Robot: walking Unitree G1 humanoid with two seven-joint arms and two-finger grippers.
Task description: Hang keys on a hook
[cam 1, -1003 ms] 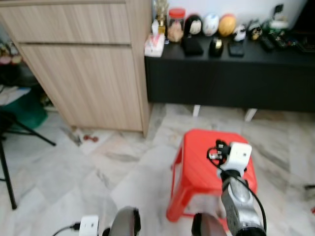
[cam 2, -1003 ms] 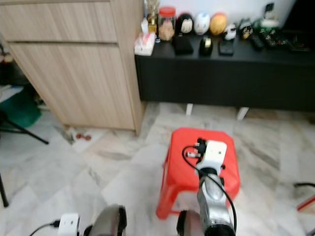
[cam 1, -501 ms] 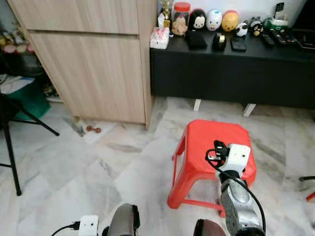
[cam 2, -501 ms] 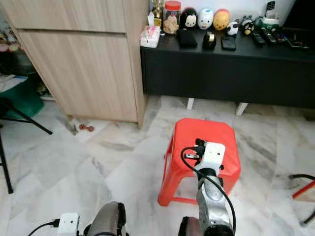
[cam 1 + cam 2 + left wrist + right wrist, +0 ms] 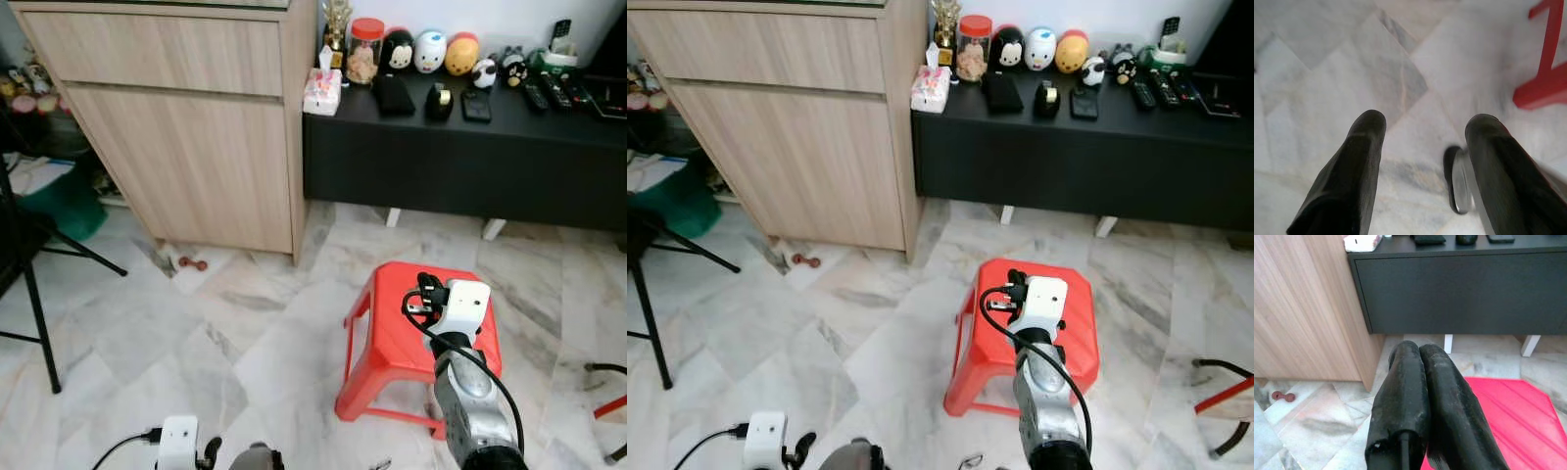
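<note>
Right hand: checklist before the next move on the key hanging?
1. Right hand shut: ok, fingers pressed together.
2. Keys held in it: not ok, nothing between the closed fingers.
3. Left hand free: ok, open, low over the marble floor.
4. Path ahead: not ok, the red stool stands right in front of the robot, under the right arm.
5. Hook sighted: cannot tell.

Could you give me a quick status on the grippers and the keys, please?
Left gripper open, low over the marble floor. Right gripper shut, raised above the red stool. Keys on the floor below the left gripper, hook not sighted.
</note>
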